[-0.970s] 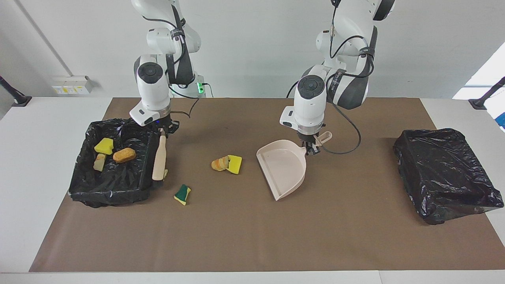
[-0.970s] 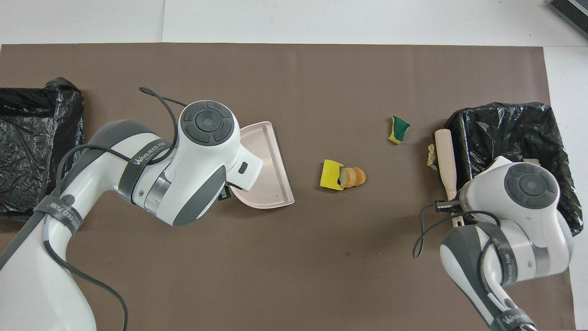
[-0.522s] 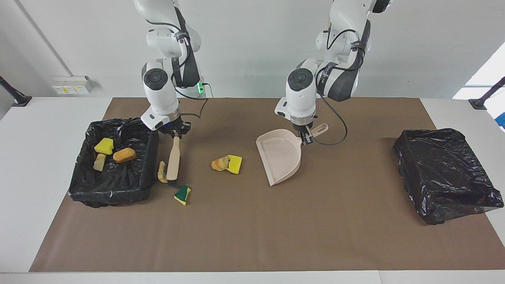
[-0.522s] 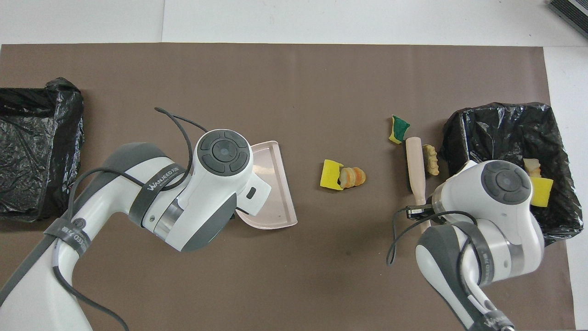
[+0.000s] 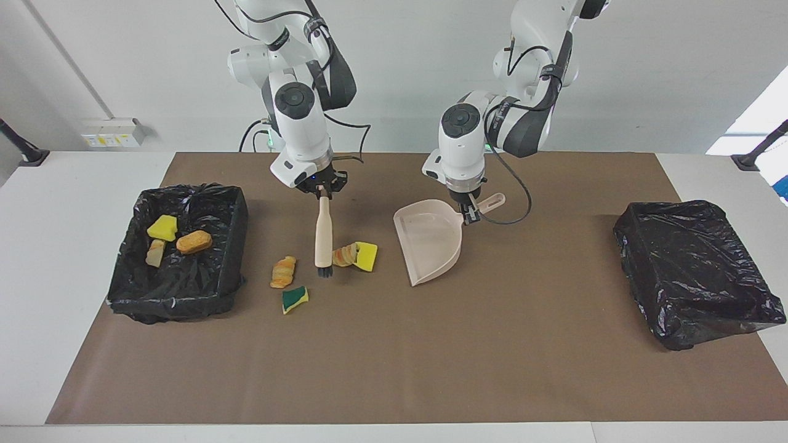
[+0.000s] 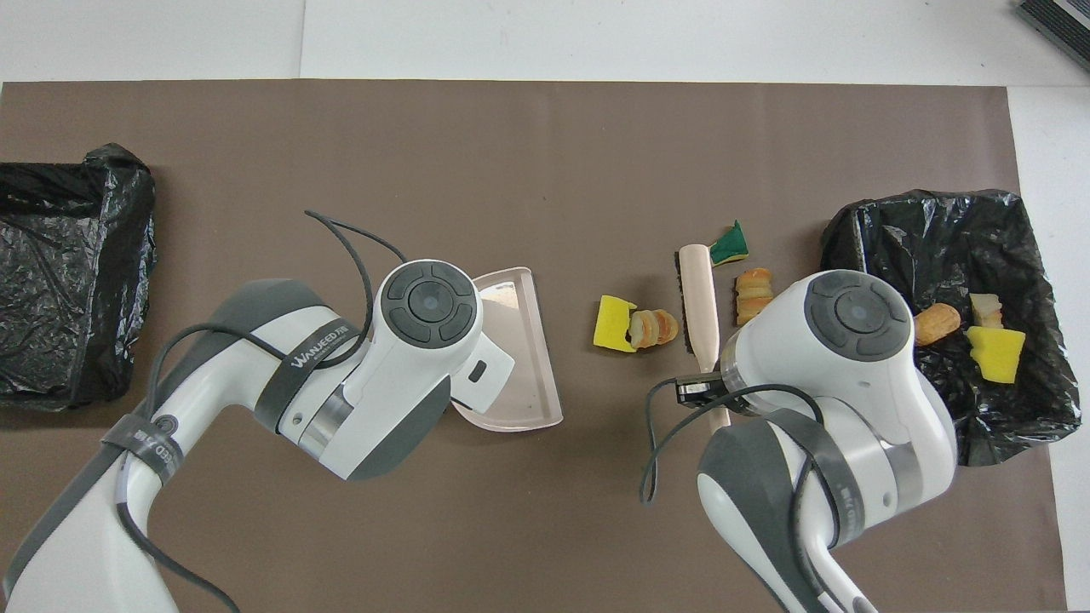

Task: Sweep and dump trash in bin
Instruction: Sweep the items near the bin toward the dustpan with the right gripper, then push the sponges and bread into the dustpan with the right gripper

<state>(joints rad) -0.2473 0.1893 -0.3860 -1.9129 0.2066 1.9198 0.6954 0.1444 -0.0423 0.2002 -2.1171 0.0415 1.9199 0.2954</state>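
**Brush swings out toward the centre pile**

We see the right gripper [image 5: 322,194] clamped on the handle of the brush [image 5: 323,237], and it has just carried that brush away from the wall of the lined bin [image 5: 237,212] at the right arm's end of the table, out toward the middle of the brown mat [image 5: 394,369]. The bristles now sit just beside the bread slice [image 5: 345,254] and the yellow sponge chunk [image 5: 367,256], which lie touching one another. On its way the brush has dragged the tan bread lump [image 5: 283,271] clear of the bin wall, and the green-and-yellow sponge piece [image 5: 295,298] has turned a little; both lie near the brush, farther from the robots than the pair.

The left gripper [image 5: 467,212] is clamped on the handle of the dustpan [image 5: 429,243], which it has edged closer to the pair, mouth toward them, a gap left between.

Three scraps [image 5: 177,239] already lie in that bin; the second bin [image 5: 695,271] at the left arm's end holds no trash that we can see. We judge the sweep into the pan is about to begin, four pieces left on the mat.
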